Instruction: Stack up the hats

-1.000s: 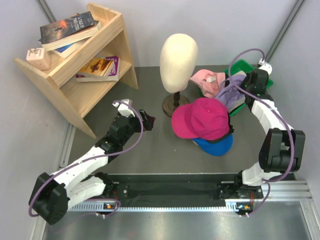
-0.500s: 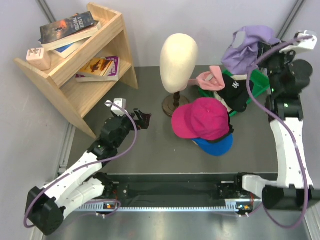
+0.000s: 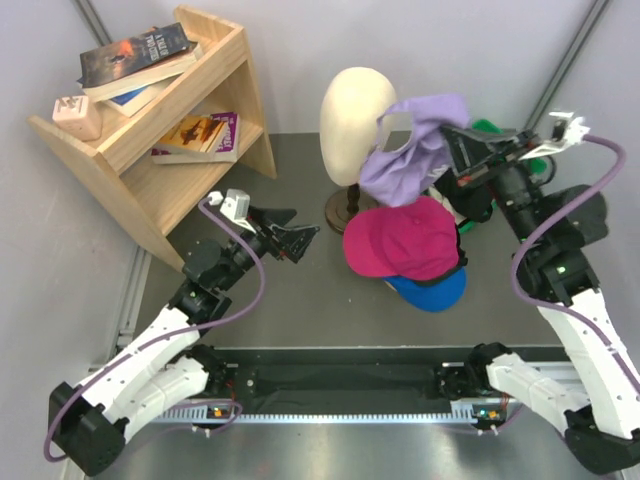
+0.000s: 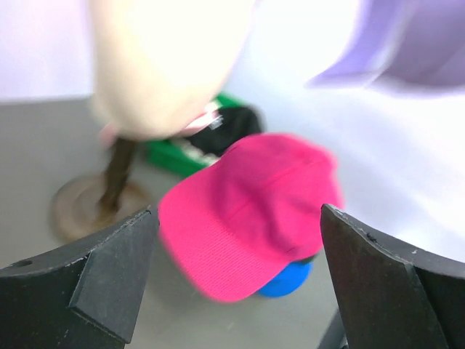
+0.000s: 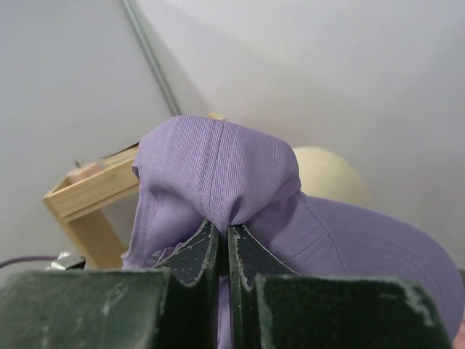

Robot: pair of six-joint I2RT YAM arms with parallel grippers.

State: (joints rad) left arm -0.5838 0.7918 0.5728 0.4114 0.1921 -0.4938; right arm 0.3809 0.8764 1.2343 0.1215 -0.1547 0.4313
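Pinching a thin fold of the lavender cap (image 5: 218, 174), the right end effector (image 5: 224, 231) is clamped tight, dangling it toward the desk's far edge, close by the mannequin head (image 3: 355, 110) and above the magenta cap (image 3: 405, 238). That fold may slip, or the brim may snag the head and land crooked. The left end effector (image 3: 298, 232) gapes wide, empty

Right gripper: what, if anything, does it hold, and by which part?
The lavender cap, pinched at a fold of crown fabric by the right gripper.
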